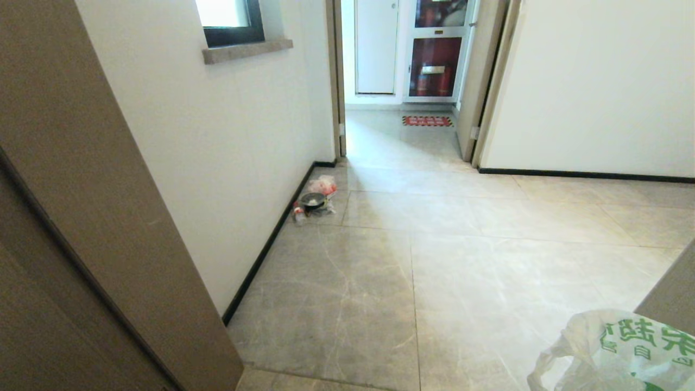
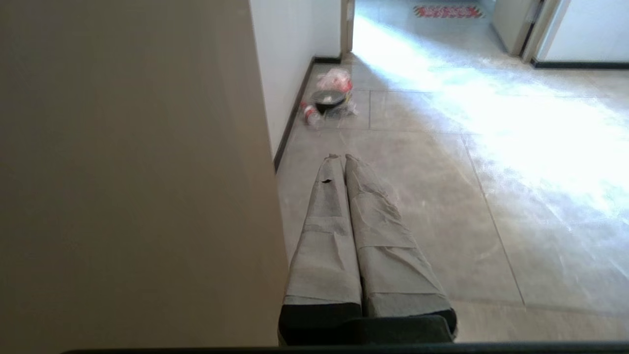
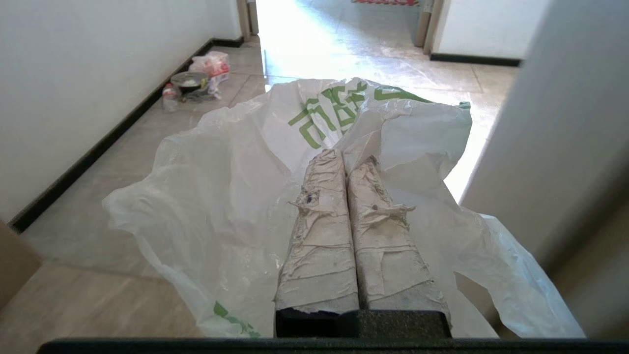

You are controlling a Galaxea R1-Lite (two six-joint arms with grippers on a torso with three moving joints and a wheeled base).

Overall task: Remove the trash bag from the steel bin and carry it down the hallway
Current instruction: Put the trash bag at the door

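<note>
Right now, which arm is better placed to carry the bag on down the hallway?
Right. The right gripper is already shut on the trash bag; the left gripper is shut and empty.

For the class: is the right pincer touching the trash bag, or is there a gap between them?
Touching. In the right wrist view the right pincer is shut on the trash bag, with the plastic bunched up around both fingers.
</note>
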